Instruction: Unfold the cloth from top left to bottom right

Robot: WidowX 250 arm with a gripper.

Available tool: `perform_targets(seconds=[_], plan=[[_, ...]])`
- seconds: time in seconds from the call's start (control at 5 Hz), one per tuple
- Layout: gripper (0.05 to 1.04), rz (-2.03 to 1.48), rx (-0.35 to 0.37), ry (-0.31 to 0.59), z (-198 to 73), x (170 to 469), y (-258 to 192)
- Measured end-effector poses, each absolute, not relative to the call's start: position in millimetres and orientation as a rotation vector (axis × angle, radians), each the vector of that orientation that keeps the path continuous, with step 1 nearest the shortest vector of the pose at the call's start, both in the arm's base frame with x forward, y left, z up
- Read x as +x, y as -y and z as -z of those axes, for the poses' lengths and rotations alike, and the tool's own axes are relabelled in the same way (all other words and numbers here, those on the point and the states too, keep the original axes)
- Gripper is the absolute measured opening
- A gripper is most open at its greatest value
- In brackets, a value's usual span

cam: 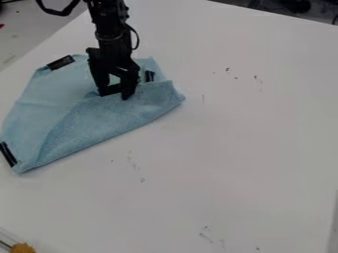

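One blue cloth (pixel 56 104), part-folded, lay upper left on the surface (pixel 251 143); end effector (pixel 115 93) there too, by the flap (pixel 99 121) (opening, grip: couldn't tell). Probably securing the flap; next needed drawing it toward the surface's lower right.

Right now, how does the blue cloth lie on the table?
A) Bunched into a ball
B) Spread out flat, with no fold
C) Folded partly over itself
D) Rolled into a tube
C: a darker flap of the cloth lies over its paler part, the flap's edge running at a slant down towards the lower left.
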State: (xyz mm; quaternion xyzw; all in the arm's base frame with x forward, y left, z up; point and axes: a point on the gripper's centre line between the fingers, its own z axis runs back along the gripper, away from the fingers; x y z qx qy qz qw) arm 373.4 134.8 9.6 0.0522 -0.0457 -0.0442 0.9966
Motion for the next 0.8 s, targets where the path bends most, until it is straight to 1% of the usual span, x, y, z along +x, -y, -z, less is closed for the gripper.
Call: perform_targets(seconds=[0.2, 0.4, 0.6, 0.8], plan=[[0.948, 0.098, 0.097, 0.087, -7.8, 375.8, -137.1], [0.695, 0.097, 0.095, 0.086, -6.7, 376.4, -136.5], [0.422, 0.102, 0.103, 0.083, -6.5, 376.3, -137.8], [0.319, 0.103, 0.112, 0.081, -6.6, 376.8, -137.0]])
